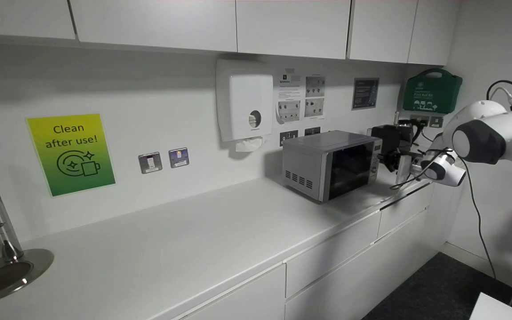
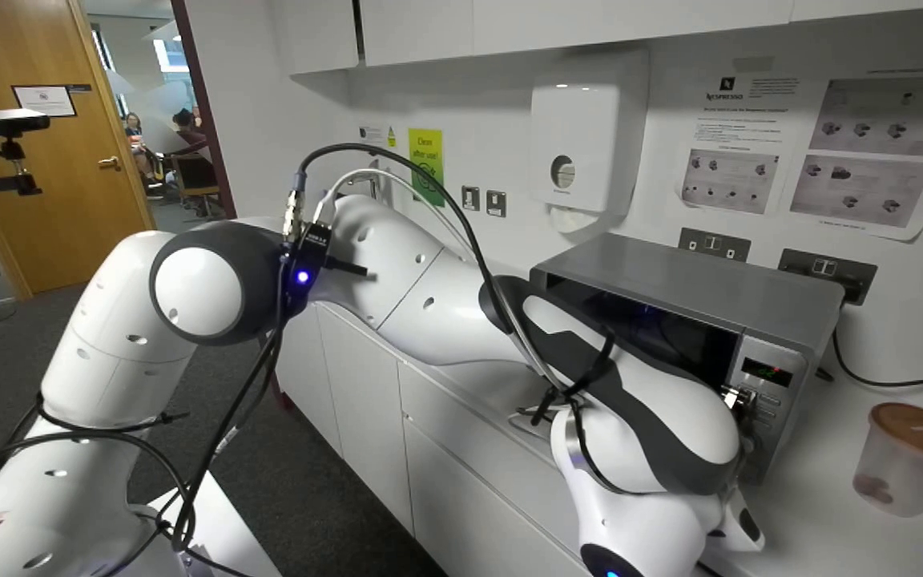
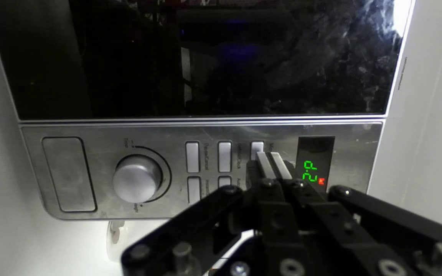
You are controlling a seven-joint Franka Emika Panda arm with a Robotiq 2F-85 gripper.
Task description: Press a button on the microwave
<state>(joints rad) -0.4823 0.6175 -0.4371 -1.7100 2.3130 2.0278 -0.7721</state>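
The microwave is a silver-grey box with a dark glass window, on the counter in both exterior views. In the wrist view its control panel shows a round dial, several pale buttons and a display lit with green characters and a red mark. My gripper is shut with nothing between its fingers. Its fingertips overlap the lower part of the upper button nearest the display; I cannot tell whether they touch it. The gripper and arm hide some lower buttons. In an exterior view the gripper is at the panel.
A clear tub with an orange lid stands on the counter beside the microwave. A black appliance is behind the gripper. A white dispenser and a green first aid kit hang on the wall. Loose cables run along the arm.
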